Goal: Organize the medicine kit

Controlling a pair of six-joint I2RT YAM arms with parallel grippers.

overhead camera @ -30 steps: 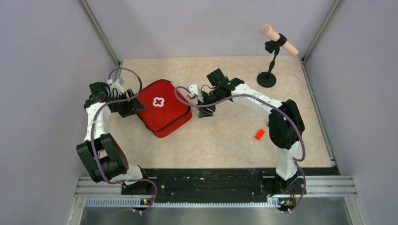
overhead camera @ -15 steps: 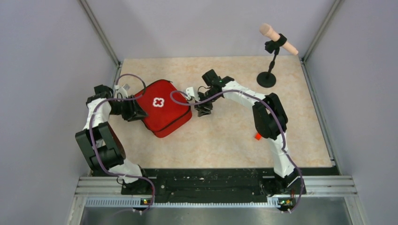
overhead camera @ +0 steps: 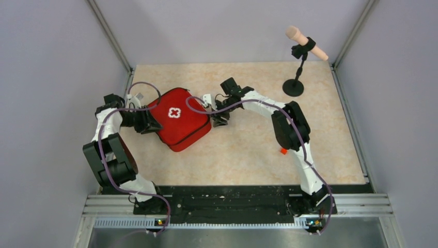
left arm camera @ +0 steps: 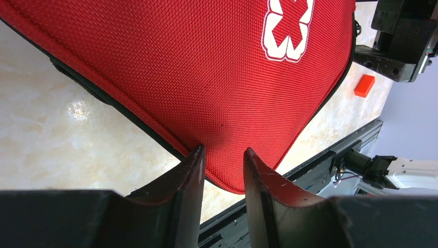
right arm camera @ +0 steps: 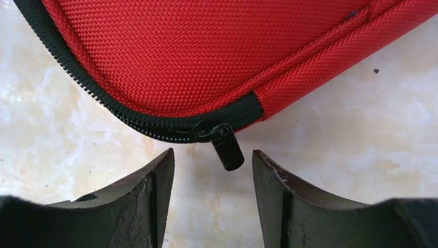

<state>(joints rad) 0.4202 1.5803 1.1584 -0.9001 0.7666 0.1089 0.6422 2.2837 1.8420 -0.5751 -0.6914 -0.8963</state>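
Observation:
The medicine kit point(overhead camera: 181, 121) is a red zippered case with a white cross point(overhead camera: 174, 112). It lies closed on the table, left of centre. My left gripper point(overhead camera: 149, 124) is at its left corner. In the left wrist view the fingers point(left arm camera: 192, 170) are still apart, their tips at that rounded corner of the kit point(left arm camera: 206, 77). My right gripper point(overhead camera: 217, 120) is at the kit's right corner, open. The black zipper pull point(right arm camera: 228, 148) hangs off the kit's edge point(right arm camera: 206, 62), just beyond the tips of the right gripper point(right arm camera: 213, 153), touching neither finger.
A small red block point(overhead camera: 283, 151) lies on the table, half hidden under the right arm's elbow, and shows again as a red block point(left arm camera: 364, 85) in the left wrist view. A microphone on a black stand point(overhead camera: 293, 87) stands at the back right. Metal rails run along the table's near edge.
The left jaws have closed in on the kit's corner. The right arm has slid left towards the kit's right corner, its elbow now over the red block, and its jaws have widened a little.

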